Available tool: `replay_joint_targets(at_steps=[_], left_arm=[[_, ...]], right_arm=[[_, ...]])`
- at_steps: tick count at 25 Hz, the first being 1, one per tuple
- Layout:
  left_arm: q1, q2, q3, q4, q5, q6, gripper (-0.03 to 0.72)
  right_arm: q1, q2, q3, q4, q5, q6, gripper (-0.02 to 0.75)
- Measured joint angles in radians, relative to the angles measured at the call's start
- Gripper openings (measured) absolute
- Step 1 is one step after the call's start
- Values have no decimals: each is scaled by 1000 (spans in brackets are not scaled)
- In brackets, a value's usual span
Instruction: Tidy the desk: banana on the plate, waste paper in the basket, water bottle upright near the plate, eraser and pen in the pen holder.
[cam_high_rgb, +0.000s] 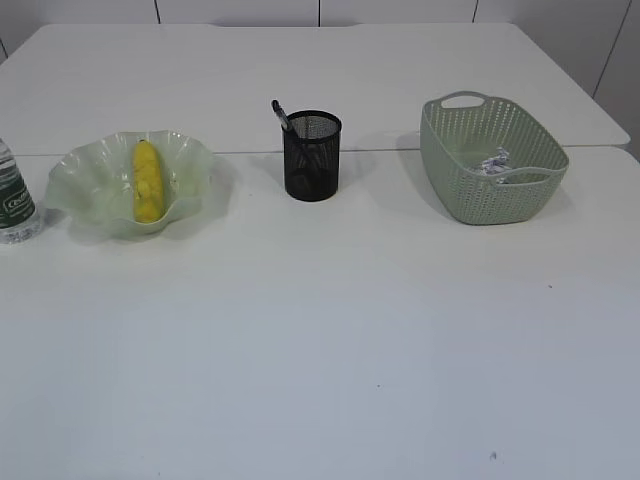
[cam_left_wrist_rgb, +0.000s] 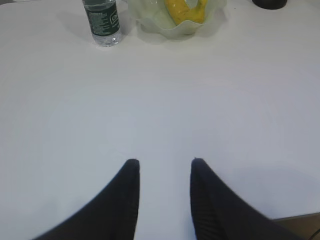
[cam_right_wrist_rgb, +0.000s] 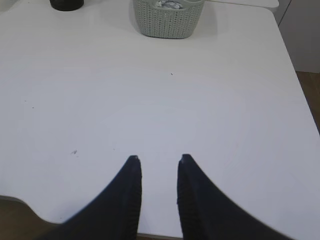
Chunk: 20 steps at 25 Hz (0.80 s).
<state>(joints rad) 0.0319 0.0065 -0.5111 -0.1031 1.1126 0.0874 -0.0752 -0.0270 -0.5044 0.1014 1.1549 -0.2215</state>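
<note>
Speckled yellow banana (cam_high_rgb: 147, 181) in ruffled pale green plate (cam_high_rgb: 85, 165), left pincer (cam_left_wrist_rgb: 164, 162) and right pincer (cam_right_wrist_rgb: 157, 158) released, empty

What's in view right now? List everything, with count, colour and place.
desk: one, white, under everything.
water bottle: one, clear with dark green label, upright left of the plate.
plate: one, pale green, ruffled, left.
banana: one, yellow, on the plate.
pen holder: one, black mesh, centre.
pen: one, dark, standing in the holder.
basket: one, sage green, right.
waste paper: one, white, in the basket.
left gripper: black, open, empty.
right gripper: black, open, empty.
</note>
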Motion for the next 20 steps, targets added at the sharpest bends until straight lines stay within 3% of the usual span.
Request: replay_joint_targets(at_steps=[20], left_arm=[[0, 0, 0, 2, 0, 0, 233]], right_arm=[[0, 0, 2, -2, -4, 80, 192]])
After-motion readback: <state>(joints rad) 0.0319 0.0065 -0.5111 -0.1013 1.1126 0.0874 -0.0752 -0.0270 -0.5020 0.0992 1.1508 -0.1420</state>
